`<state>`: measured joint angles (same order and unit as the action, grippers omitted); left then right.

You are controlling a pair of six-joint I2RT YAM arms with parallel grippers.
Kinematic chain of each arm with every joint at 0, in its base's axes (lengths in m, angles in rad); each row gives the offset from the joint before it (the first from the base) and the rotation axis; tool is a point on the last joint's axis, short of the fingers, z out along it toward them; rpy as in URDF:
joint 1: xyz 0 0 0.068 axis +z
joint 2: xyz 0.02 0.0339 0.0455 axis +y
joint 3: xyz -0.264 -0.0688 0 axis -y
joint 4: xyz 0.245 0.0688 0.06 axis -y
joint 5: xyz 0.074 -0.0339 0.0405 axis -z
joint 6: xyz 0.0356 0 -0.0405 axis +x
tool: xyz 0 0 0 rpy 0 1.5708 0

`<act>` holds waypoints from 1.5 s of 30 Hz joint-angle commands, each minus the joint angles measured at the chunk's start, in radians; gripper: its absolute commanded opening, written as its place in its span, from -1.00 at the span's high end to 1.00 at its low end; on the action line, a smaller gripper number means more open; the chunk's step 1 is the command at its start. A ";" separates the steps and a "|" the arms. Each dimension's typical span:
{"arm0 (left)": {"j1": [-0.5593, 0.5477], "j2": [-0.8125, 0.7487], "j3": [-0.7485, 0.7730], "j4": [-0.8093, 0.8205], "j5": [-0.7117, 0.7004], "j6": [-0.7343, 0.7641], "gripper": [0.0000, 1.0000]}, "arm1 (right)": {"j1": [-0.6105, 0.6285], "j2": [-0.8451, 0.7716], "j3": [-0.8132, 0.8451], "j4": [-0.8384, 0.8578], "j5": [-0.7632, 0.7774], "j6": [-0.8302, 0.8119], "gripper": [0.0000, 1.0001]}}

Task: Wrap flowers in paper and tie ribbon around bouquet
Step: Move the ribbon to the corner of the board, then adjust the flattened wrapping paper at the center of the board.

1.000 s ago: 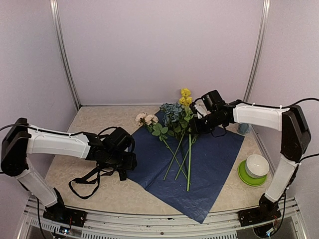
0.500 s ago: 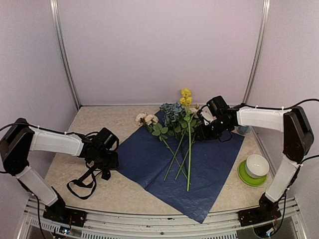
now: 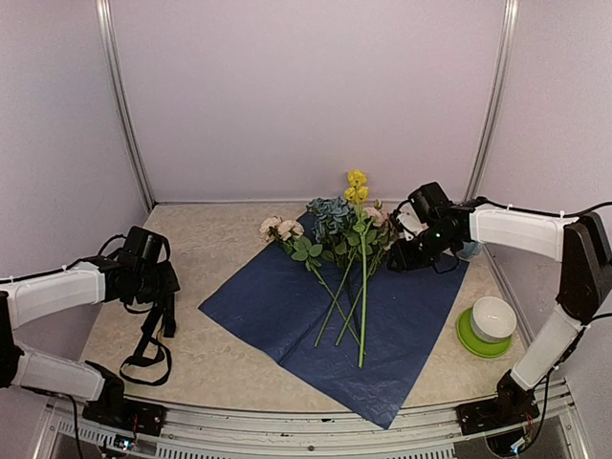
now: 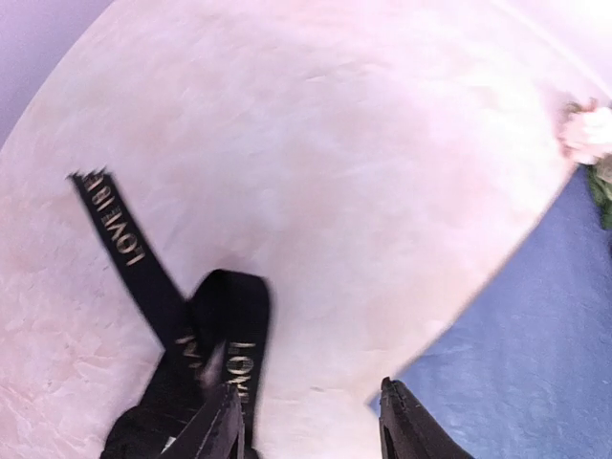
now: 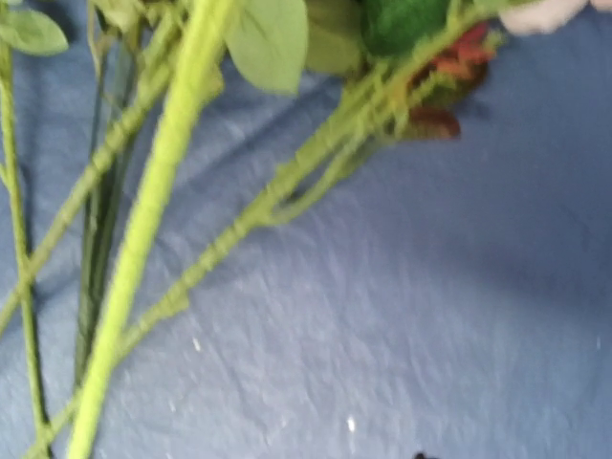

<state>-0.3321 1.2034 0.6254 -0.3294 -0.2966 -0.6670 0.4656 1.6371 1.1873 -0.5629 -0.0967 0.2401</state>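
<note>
Beside the half-open left end effector [image 4: 309,402] (nothing between its jaws) lies the ribbon [image 4: 120,229].

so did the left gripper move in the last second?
Yes. In the top view the left gripper went left, off the paper edge toward the left wall, farther from the flowers; the ribbon went with it.

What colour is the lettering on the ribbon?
Pale gold on the black ribbon, clearest in the left wrist view.
</note>
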 commanded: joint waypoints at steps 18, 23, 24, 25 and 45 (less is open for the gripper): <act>-0.389 0.603 0.294 -0.094 -0.134 0.161 -0.20 | 0.067 0.106 -0.231 0.047 0.010 0.063 0.13; -0.313 0.636 0.298 -0.112 -0.175 0.163 -0.19 | 0.127 0.167 -0.222 0.080 -0.024 0.106 0.14; -0.287 0.631 0.293 -0.104 -0.159 0.166 -0.19 | 0.137 0.177 -0.213 0.084 -0.031 0.111 0.14; -0.262 0.621 0.290 -0.094 -0.145 0.170 -0.19 | 0.149 0.185 -0.201 0.088 -0.041 0.114 0.14; -0.429 0.162 0.279 -0.072 -0.221 0.254 -0.67 | 0.659 -0.002 -0.050 -0.081 0.051 -0.199 -0.05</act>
<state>-0.7227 1.4147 0.8913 -0.3645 -0.4889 -0.4019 0.9291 1.6089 1.1358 -0.5617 -0.0769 0.1398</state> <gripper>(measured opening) 0.788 0.472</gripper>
